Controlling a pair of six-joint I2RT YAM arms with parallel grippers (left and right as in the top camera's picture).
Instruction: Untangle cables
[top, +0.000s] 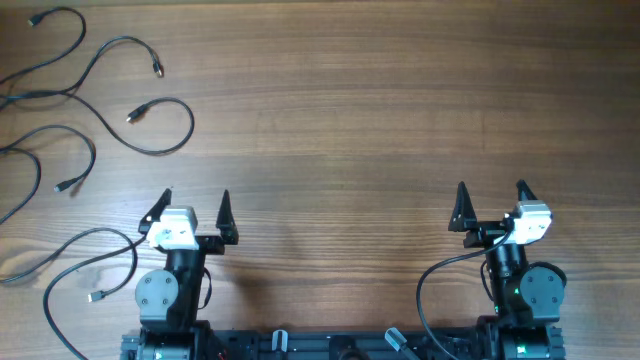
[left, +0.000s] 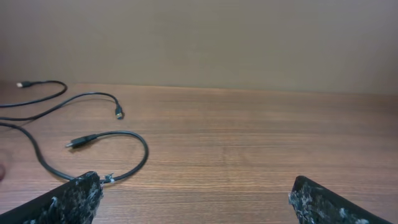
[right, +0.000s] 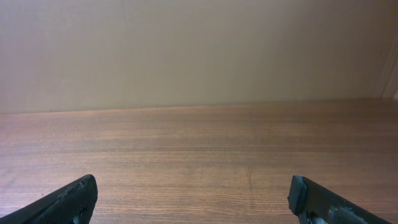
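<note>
A plain beige wall (left: 249, 37) backs a brown wood-grain table (top: 400, 120), and that is all you have to work on.

Your left gripper (top: 195, 197) is held well above the wood with its jaws spread wide and nothing between them. The right gripper (top: 491, 190), well off to the right of the left gripper, is spread just as wide and just as empty, and its wrist camera shows only bare boards.

The cables (top: 190, 122) lie as loose black strands ahead and to the left of the left gripper. The nearest loop curls almost to that gripper's left fingertip in the left wrist view, its plug (left: 76, 142) just beyond. Further strands cross one another further left and run out of the overhead view, so you cannot tell how knotted they are there. One more strand curves back behind and to the left of the left gripper, beside that arm's base.

Watch three things:
- Pinch at a crossing and you will likely lift two cords together and tighten the tangle.
- Drag a cord quickly and its plug may hook a neighbour.
- Swing the left arm backward and that rear strand could snag under it.
</note>
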